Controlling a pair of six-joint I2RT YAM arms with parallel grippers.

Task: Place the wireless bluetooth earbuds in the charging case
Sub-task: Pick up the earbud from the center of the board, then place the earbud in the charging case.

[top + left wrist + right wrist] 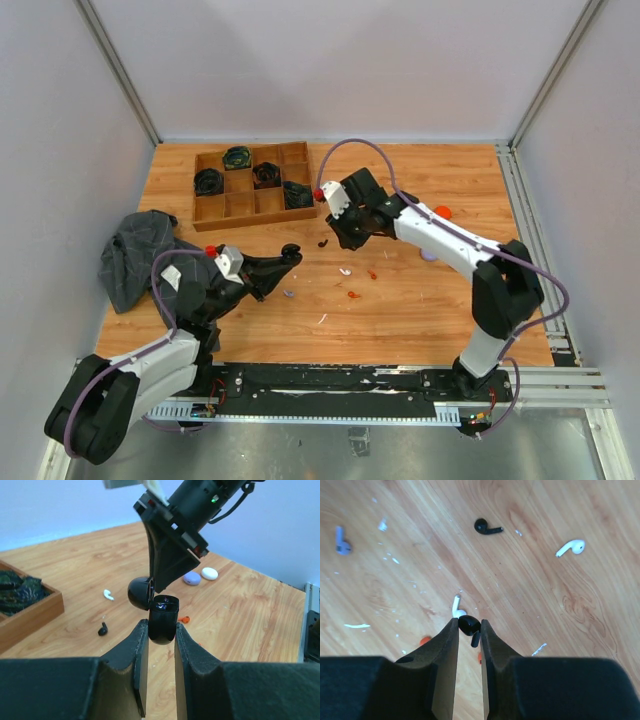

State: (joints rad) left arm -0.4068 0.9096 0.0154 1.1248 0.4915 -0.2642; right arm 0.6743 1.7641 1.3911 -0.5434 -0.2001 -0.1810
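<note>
Wood-grain surface [430, 320] boxed in by pale walls. Compartment tray [210, 215] sits at the far left with dark items in a few cells, and a grey cloth [135, 255] is bunched near the left edge. Left end effector [161, 630] is clenched on the black charging case [164, 615], pinching its lower body from both sides. The case is upright and off the surface, with its lid [140, 592] flipped open to the left and the cavity facing up. Right end effector [469, 628] is clenched on a black earbud [467, 624], with the head between the fingertips and the stem pointing down, clear of the wood. From the left wrist cam the right arm's tool hangs just above and behind the open case. From the top cam the two tools are near each other but apart. The case isn't in the right wrist view, so the held bud is not in it. Loose on the surface are a second black earbud [485, 527], a white earbud [571, 546], another white one [456, 607] just beyond the right fingertips, and a lavender earbud [340, 542] at the far left of that view. Small orange-red bits [353, 294] lie mid-surface, too small to identify. Lavender puck [191, 578] and white puck [209, 573] sit side by side behind the case.
</note>
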